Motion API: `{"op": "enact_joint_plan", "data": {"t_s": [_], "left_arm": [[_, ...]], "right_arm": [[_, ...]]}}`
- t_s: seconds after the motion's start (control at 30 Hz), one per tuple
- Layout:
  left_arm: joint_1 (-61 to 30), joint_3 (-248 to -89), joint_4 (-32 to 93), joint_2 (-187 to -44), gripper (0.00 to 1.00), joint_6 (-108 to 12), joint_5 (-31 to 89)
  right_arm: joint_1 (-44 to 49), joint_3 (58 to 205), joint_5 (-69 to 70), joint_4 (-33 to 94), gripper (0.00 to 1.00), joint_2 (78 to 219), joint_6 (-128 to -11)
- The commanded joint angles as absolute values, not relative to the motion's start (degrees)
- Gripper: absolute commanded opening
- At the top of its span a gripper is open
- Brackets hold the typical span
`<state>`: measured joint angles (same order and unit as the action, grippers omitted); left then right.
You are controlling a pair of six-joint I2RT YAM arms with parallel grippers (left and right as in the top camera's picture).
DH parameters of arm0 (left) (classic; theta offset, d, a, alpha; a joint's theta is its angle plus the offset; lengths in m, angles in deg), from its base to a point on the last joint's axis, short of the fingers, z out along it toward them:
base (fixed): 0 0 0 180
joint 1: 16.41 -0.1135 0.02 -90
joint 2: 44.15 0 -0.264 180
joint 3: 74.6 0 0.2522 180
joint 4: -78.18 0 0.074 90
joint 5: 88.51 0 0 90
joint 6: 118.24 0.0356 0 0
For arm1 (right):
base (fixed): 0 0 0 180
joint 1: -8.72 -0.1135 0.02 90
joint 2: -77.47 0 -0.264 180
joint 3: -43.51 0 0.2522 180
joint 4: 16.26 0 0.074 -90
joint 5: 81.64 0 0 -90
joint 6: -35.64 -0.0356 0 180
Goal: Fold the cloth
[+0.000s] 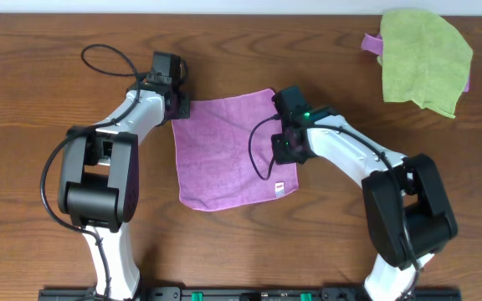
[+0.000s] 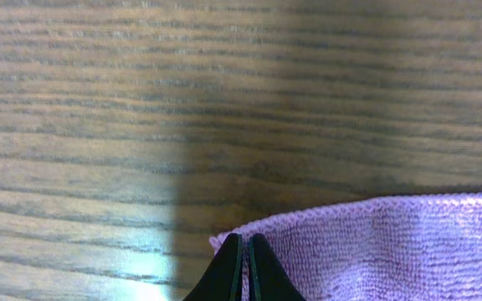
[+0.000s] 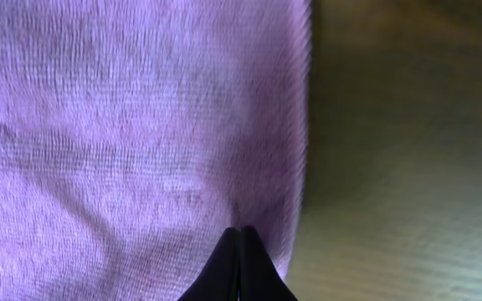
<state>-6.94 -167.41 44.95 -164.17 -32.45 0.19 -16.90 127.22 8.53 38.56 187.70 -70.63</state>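
One worktop carries three pieces of fabric: one purple cloth, one lime-green cloth, and one purplish scrap showing from under the green one. There are two robot arms, one left arm and one right arm. There are two grippers, one left gripper and one right gripper

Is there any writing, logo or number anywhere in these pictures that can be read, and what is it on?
Tag at the near right corner of the cloth: white with red print, too small to read.
Arms, table, green cloth: no writing shows.
Both wrist views: no text, only cloth and wood.
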Motion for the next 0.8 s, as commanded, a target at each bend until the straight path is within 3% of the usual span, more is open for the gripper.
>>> {"op": "enact_joint_plan", "data": {"t_s": [0.0, 0.37, 0.53, 0.77], "left_arm": [[-7.35, -169.15, 44.74, -165.57, 0.06, -31.58, 0.10], [-7.33, -169.15, 43.01, -165.57, 0.06, -31.60, 1.54], [-7.33, -169.15, 42.72, -165.57, 0.06, -31.62, 1.54], [-7.33, -169.15, 42.79, -165.57, 0.06, -31.62, 2.90]], "right_arm": [[-19.11, 127.94, 6.86, 40.33, 0.01, 187.46, -71.31], [-25.93, 124.44, 18.01, 46.53, 0.01, 170.15, -74.08], [-26.94, 113.45, 16.77, 40.85, 0.01, 160.80, -77.10], [-26.83, 106.33, 15.43, 31.87, 0.01, 160.93, -77.93]]}}
